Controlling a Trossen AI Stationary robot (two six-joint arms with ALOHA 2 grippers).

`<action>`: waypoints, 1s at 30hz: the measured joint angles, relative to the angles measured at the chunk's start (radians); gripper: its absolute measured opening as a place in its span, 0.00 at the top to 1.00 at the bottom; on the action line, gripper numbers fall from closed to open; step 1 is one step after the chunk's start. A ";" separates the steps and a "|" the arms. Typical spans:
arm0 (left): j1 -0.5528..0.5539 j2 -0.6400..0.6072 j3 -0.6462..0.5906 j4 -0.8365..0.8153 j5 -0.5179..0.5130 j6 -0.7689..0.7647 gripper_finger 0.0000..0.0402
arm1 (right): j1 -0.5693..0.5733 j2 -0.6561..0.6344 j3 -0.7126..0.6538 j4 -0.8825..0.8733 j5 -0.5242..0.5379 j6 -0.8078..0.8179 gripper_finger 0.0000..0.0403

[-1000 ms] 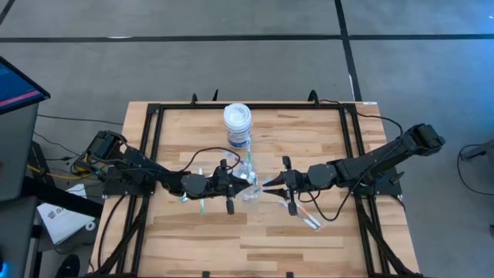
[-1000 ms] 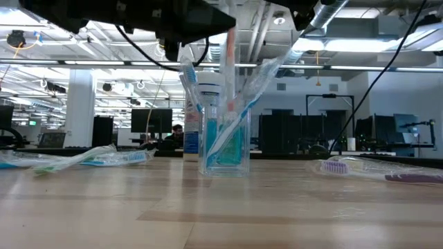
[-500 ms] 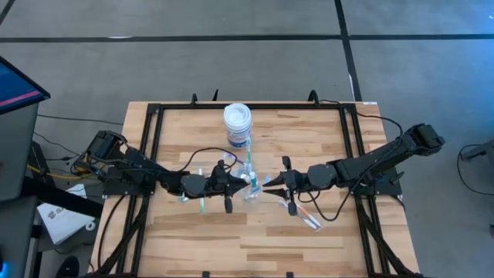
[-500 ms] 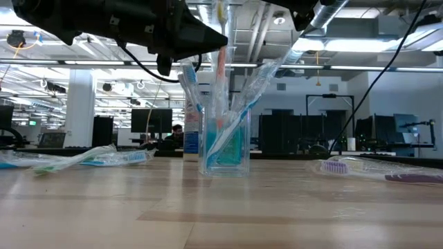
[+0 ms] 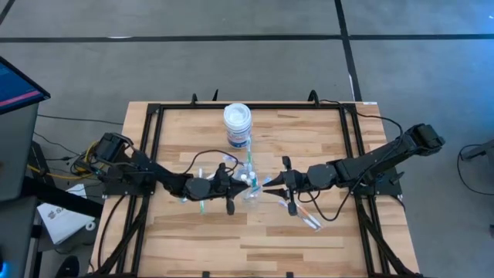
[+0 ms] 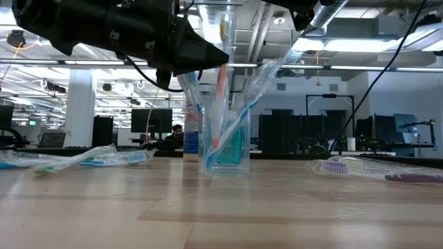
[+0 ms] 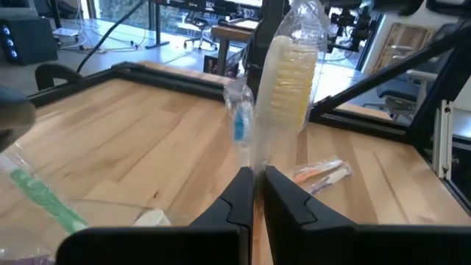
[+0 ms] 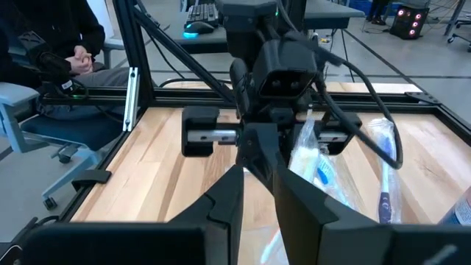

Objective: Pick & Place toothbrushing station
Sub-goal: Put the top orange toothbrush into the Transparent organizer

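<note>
A small clear cup stands on its base mid-table and holds several wrapped toothbrushes; it also shows in the high view. My left gripper is above the cup and is shut on a wrapped orange-and-white toothbrush. My right gripper is just right of the cup and higher. Its fingers stand a narrow gap apart and touch nothing. I cannot make out the small tube. My left gripper pinches the wrapped toothbrush between its two fingers on the shaft just below the bristle head. The fingers come level from the table's left and lie across the brush. The brush stands nearly upright, head up, with its lower end inside the cup.
A white round jar with a blue label stands behind the cup. Wrapped toothbrushes lie on the table left of the cup and right of it. A black frame borders the tabletop. A person sits beyond the table.
My left gripper has gone down above the cup with the orange-and-white toothbrush. The brush's lower end now reaches deeper into the cup.
</note>
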 joint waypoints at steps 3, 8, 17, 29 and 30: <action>0.000 0.016 0.000 0.005 -0.001 -0.010 0.99 | 0.000 0.000 0.000 0.000 0.000 0.000 0.83; 0.000 0.053 0.000 0.018 -0.005 -0.026 0.99 | 0.000 0.000 0.000 0.000 0.000 0.000 0.83; 0.001 0.062 0.000 0.024 -0.004 -0.032 0.98 | 0.000 0.000 0.000 -0.002 0.000 0.000 0.83; 0.008 0.062 0.000 0.024 0.006 -0.068 0.83 | 0.000 0.000 0.000 -0.004 0.000 0.000 0.83; 0.008 0.062 0.000 0.024 0.007 -0.069 0.82 | 0.000 0.000 0.000 -0.004 0.000 0.000 0.83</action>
